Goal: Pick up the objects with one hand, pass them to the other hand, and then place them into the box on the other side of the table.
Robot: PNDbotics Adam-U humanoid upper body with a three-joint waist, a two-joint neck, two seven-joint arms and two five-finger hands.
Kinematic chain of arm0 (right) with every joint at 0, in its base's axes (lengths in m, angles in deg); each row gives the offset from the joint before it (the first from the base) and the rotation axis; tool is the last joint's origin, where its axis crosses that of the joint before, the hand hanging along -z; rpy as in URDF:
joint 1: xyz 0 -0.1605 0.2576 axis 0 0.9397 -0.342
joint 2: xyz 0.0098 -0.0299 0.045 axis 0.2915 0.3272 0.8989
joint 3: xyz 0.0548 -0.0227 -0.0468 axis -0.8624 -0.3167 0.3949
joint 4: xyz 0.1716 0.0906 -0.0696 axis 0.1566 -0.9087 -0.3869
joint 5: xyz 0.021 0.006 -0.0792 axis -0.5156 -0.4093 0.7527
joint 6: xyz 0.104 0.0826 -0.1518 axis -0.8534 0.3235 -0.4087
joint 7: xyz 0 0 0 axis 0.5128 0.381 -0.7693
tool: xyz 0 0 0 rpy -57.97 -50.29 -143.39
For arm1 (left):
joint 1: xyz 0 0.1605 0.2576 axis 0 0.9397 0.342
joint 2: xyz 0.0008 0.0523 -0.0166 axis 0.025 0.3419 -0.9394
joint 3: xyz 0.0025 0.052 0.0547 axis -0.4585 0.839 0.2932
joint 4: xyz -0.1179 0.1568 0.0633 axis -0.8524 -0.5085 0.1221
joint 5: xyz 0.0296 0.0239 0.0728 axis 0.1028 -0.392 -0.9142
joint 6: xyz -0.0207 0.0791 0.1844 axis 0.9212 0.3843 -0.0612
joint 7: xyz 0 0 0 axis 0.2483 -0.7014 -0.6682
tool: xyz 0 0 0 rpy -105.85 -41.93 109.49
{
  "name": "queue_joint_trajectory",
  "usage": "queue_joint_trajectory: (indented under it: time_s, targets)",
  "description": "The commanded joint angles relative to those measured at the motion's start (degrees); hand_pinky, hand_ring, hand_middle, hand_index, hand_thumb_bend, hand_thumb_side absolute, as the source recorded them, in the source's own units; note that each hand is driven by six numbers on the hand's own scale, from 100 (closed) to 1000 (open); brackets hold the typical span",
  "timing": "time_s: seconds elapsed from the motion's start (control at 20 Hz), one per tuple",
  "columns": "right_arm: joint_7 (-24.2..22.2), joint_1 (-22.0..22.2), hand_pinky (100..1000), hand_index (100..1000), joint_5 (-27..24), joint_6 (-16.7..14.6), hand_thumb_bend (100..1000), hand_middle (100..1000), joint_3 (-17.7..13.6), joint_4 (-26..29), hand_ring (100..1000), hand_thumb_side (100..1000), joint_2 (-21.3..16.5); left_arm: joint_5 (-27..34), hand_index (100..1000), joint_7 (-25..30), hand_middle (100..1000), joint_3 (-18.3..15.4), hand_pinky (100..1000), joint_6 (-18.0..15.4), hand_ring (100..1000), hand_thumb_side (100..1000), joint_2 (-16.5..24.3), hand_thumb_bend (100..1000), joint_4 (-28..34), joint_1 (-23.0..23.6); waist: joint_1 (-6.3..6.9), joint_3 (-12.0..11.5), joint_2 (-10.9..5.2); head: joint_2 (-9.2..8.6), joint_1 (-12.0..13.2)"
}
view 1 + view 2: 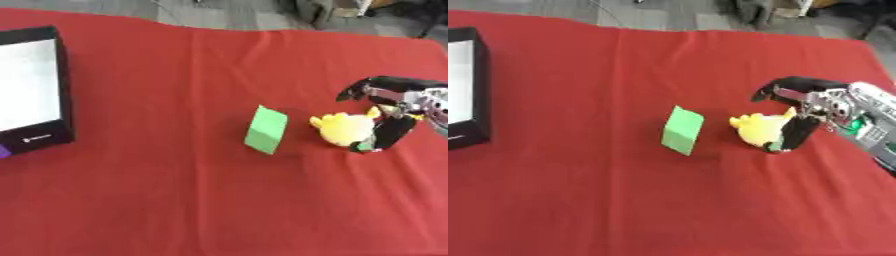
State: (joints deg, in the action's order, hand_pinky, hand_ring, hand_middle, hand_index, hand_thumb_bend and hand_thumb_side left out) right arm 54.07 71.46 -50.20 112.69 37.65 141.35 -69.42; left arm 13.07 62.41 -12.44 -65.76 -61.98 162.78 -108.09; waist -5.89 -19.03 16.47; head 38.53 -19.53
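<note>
I have the right hand (802, 112) at the soft yellow plush toy (346, 128), right of table centre; fingers arch over it and the thumb touches its right side, not yet closed. I judge this the pick-up step: next I must close and lift. The green block (266, 129) waits beside it. The black box (39, 90) sits far left; its small white label is unreadable.
</note>
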Motion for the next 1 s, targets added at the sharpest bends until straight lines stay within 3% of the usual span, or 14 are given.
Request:
queue_joint_trajectory:
  time_s: [0.05,1.0]
  targets:
    - [0.74,-0.82,894,878,1.66,0.46,492,849,-0.22,-1.08,896,100,-0.88,0.17,843,0.1,809,-0.51,904,0.05,763,777,0.49,170,1.44,-0.77,0.36,-0.07,-0.64,-1.03,-0.27]
    - [0.07,-3.83,886,860,8.48,0.69,459,810,1.87,-10.31,878,100,0.69,0.26,841,0.19,808,-0.42,905,0.15,762,778,0.23,170,1.61,-1.21,0.36,-0.82,0.04,-1.47,-0.89]
